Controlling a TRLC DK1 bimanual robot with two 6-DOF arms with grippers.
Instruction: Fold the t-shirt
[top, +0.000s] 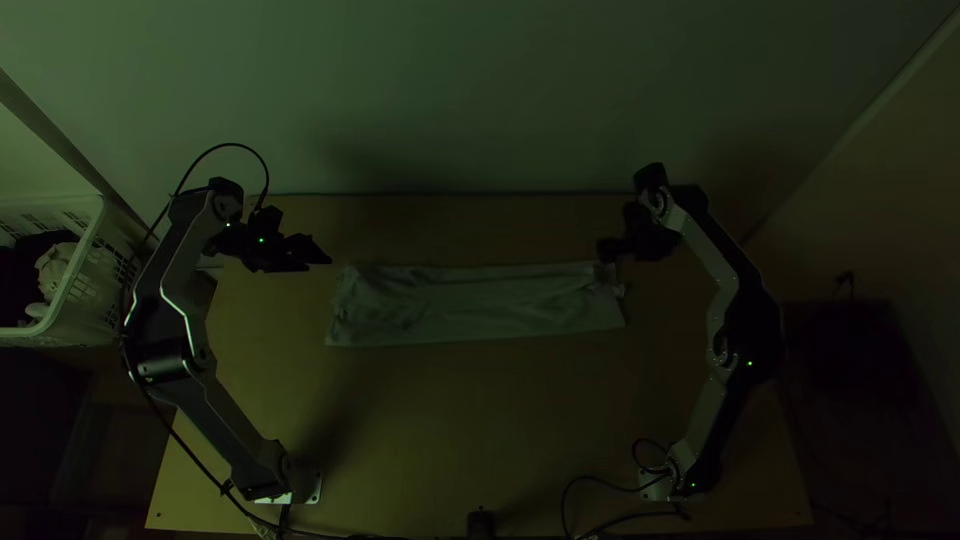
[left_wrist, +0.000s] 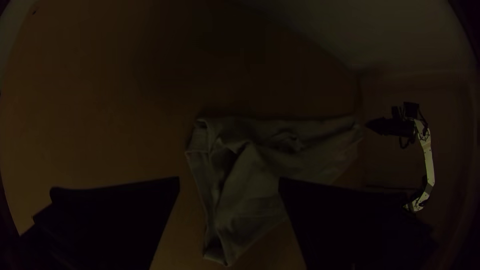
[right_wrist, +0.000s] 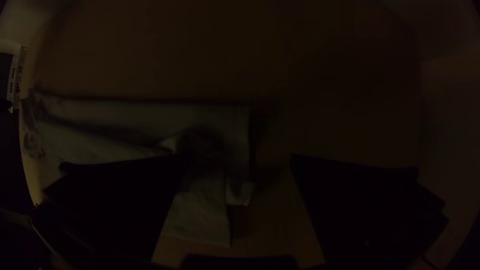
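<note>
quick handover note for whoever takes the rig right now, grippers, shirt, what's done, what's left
Left gripper: open, empty, near the t-shirt's left end.
Right gripper: open, empty, by its far right corner.
T-shirt: long narrow strip across the table, creased, left end rumpled.
Done: looks folded lengthwise.
Left: probably smooth it, then fold the ends inward.

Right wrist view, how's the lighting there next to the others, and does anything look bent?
Right wrist view: darkest of the three, a deep shadow over part of the t-shirt, and the table's edge bowed; left wrist view: dim, corners dark; top view: brightest, soft shadows on the wall.
</note>
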